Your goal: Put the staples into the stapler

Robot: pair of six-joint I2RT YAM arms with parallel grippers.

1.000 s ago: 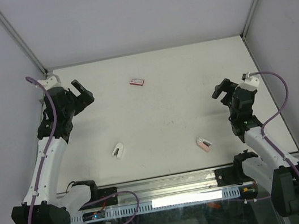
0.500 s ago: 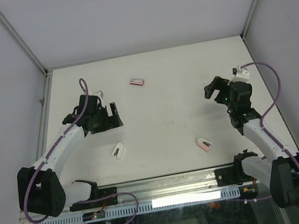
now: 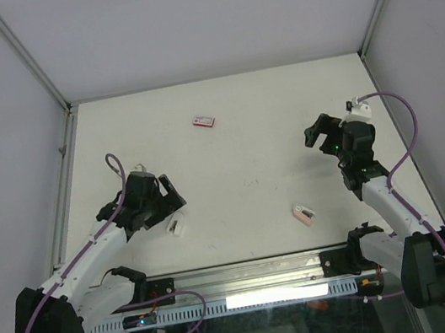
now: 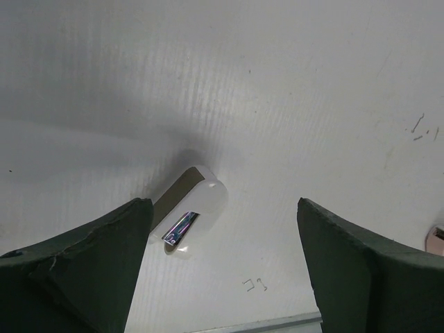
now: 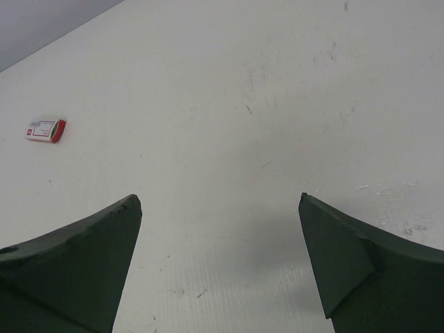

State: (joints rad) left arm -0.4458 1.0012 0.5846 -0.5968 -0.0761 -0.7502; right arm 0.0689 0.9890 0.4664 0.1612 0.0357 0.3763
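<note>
We're barely started — left pincer (image 3: 167, 203) hangs wide open over the white stapler (image 4: 191, 215) by the near edge of the surface (image 3: 247, 162), right pincer (image 5: 218, 201) open too, staples box (image 3: 204, 122) untouched toward the far edge — next we reckon it needs a square grip on the stapler.

Right gripper (image 5: 217, 197) is spread wide, its dark fingers (image 5: 76, 263) poking in at both bottom corners with just scuffed white table (image 5: 277, 104) between them. A little red box (image 5: 45, 130) with a white label lies flat, far left, well apart from the fingers.
</note>
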